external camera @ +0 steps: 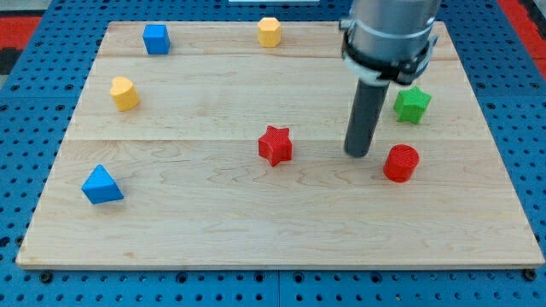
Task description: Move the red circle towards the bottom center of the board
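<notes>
Nearest the view's bottom edge lies the blue triangular block, low on the view's left side of the wooden worktop, well apart from everything else. Further in, well right of centre, the red circle sits on the worktop's right half, roughly at mid-height. My tip stands just beside it, on its left and slightly toward the view's top; a narrow strip of bare wood shows between the two, so they look apart rather than touching. No gripper is fitted to the arm, only the straight dark rod, so nothing is being held.

On the tip's other side, toward the view's left, the red star rests near the board's middle, at about the same height as the tip and close to it. Above and right of the red circle, the green star sits near the worktop's right edge, partly beside the arm's grey housing.

Along the view's top edge are the blue cube at the left and the yellow hexagonal block near the centre. Another yellow block, rounded on one side, lies on the left half below the blue cube.

Between the red circle and the bottom centre of the worktop, only bare wood shows; the red star lies left of and above that stretch.
</notes>
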